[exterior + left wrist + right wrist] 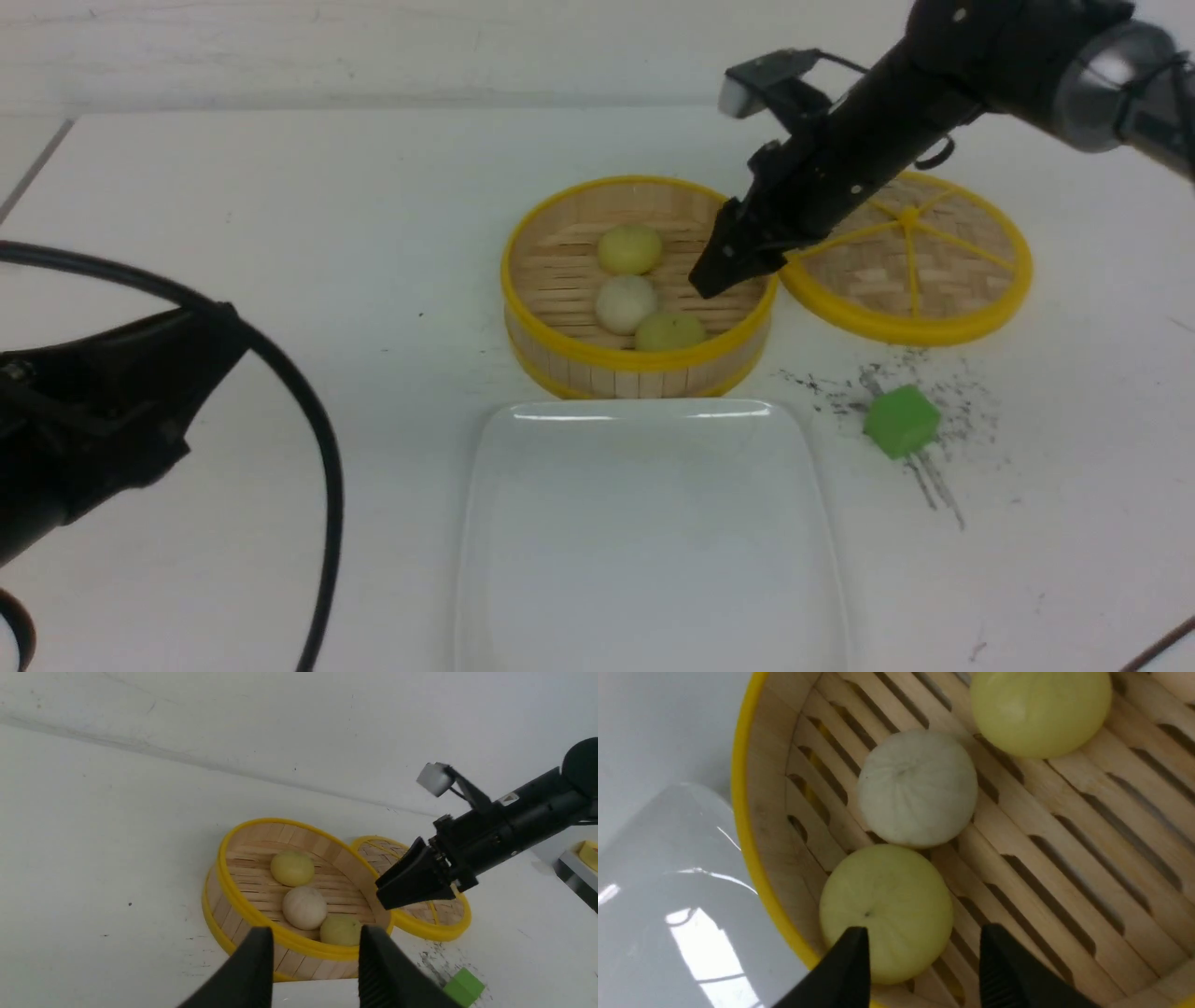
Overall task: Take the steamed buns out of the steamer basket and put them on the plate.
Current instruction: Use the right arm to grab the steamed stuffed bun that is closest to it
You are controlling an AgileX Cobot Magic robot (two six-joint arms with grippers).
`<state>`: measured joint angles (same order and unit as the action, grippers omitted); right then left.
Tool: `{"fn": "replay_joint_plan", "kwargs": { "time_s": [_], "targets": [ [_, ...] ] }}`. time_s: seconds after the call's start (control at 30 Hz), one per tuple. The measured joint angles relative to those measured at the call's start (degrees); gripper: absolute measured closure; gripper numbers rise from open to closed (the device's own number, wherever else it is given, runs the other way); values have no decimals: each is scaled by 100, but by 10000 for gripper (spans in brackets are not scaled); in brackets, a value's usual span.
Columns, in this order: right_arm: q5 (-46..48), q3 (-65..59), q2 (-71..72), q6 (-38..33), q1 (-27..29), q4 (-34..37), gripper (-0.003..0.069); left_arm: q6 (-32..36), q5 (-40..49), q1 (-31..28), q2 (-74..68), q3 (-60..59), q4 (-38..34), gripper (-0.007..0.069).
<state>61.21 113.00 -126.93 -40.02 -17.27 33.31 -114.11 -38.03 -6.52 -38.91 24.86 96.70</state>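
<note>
Steamed buns (625, 303) in steamer basket (644, 378), right pincer (707, 283) parted, hanging just beside them.

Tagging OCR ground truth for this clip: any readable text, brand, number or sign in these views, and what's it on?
No text here can be read.
Small pale sticker on the right arm, left wrist view: too small and blurred to read.
No print visible on the steamer basket, plate, steamed buns, lid or green cube.

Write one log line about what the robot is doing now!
right gripper: open, above steamer basket | left gripper: open, aside | steamed buns: three in basket | plate: no buns
</note>
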Motion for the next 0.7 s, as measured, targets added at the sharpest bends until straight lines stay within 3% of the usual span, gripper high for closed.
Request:
{"fn": "replay_joint_plan", "kwargs": {
  "time_s": [0.27, 0.7],
  "targets": [
    [-269, 38, -199, 0, -404, -401, 322, 18, 30, 0, 0, 0, 41, 337],
    [-359, 38, -210, 32, -430, -518, 356, 18, 175, 0, 0, 0, 129, 337]
  ]
}}
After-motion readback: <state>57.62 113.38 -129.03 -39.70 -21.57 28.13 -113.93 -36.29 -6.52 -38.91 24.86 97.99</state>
